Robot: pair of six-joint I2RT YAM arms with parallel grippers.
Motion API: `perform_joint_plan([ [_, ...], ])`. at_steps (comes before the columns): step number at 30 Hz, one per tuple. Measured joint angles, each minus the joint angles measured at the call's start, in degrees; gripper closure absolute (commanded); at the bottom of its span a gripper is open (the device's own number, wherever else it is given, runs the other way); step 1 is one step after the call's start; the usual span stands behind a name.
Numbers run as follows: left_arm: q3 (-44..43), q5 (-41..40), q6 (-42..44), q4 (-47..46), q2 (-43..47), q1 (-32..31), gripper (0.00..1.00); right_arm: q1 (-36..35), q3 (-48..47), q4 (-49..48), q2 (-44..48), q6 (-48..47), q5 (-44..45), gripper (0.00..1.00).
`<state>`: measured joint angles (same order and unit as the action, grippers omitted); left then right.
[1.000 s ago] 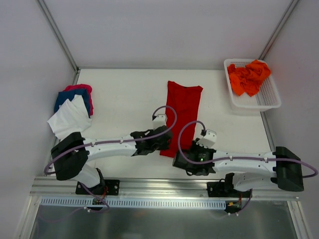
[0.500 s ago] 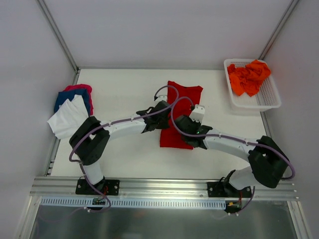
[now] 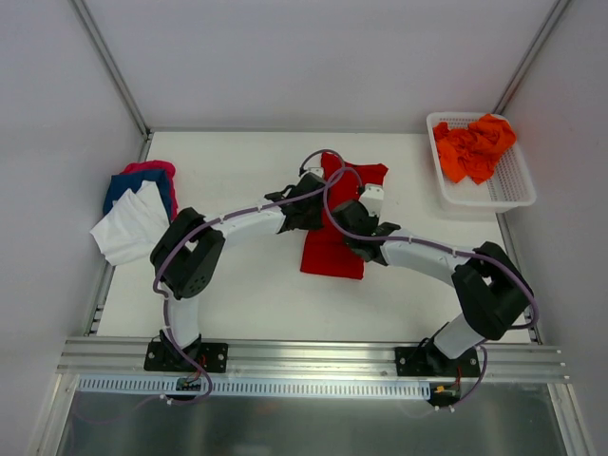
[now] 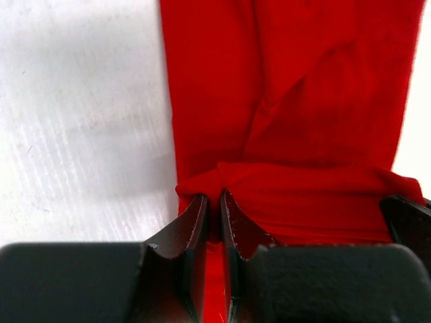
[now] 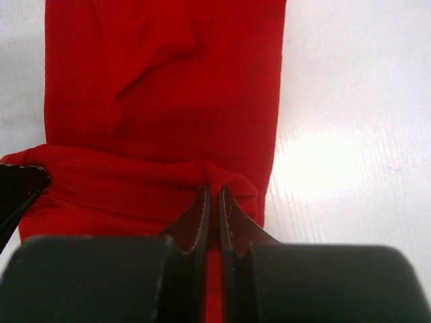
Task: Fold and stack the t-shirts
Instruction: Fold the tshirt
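Observation:
A deep red t-shirt (image 3: 334,249) lies lengthwise mid-table, its near hem lifted and carried over its far part. My left gripper (image 3: 306,211) is shut on the hem's left corner, with red cloth (image 4: 283,121) pinched at my left gripper (image 4: 213,196). On the hem's right corner my right gripper (image 3: 353,220) is shut, the red cloth (image 5: 161,94) gathered at my right gripper (image 5: 214,192). Orange t-shirts (image 3: 473,144) fill the basket. White (image 3: 131,228), blue (image 3: 131,185) and pink (image 3: 152,168) t-shirts are piled at the left edge.
A white mesh basket (image 3: 508,185) stands at the table's back right corner. Both arms reach inward over the middle of the white table (image 3: 228,161). Metal frame posts rise at the back corners, and a rail runs along the near edge.
Both grippers have carried the red t-shirt's near hem away from the arm bases toward its far end, folding the shirt over itself. The visible shirt has become shorter.

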<state>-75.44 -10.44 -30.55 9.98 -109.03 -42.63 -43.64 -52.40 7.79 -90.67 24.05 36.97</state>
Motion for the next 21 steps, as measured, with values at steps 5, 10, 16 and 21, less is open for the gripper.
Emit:
perform_joint_plan([
  [5, -2.4, 1.5, 1.4, 0.1, -0.6, 0.0, 1.00, 1.1, 0.0, 1.1, 3.0, -1.8, 0.1, 1.00],
  [10, -5.5, 3.0, 2.4, 0.2, -1.6, 0.2, 1.00, 2.6, -0.3, 1.8, 3.5, -2.8, 0.2, 1.00],
  [16, -8.0, 4.7, 3.6, 0.3, -4.0, 1.0, 1.00, 3.9, -1.7, 2.1, 2.7, -3.5, -0.2, 1.00],
  [21, -10.1, 6.0, 4.3, 0.4, -6.1, 2.5, 1.00, 4.9, -4.1, 2.0, -0.6, -3.7, -0.5, 1.00],
])
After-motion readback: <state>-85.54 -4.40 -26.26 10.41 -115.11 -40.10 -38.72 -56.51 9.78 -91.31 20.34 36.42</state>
